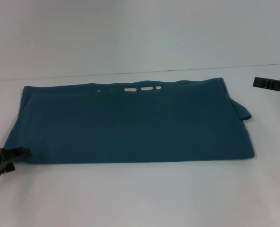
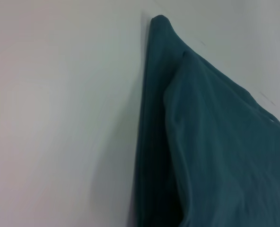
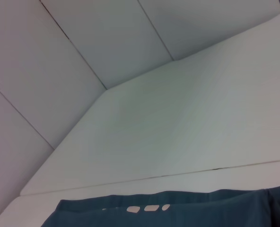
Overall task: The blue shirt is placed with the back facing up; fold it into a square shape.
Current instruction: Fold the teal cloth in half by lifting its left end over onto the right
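The blue shirt (image 1: pixel 130 123) lies on the white table, folded into a wide rectangle, with a small pale print (image 1: pixel 135 88) along its far edge and a bit of fabric sticking out at its right side. My left gripper (image 1: pixel 7 160) sits at the shirt's near left corner, touching or just beside the cloth. My right gripper (image 1: pixel 272 85) hovers off the shirt's far right corner, apart from it. The left wrist view shows the layered shirt (image 2: pixel 211 142) edge up close. In the right wrist view the shirt (image 3: pixel 178 210) with its print shows only as a strip.
The white table (image 1: pixel 140 198) extends in front of and behind the shirt. Its far edge meets a pale panelled wall (image 3: pixel 107 42).
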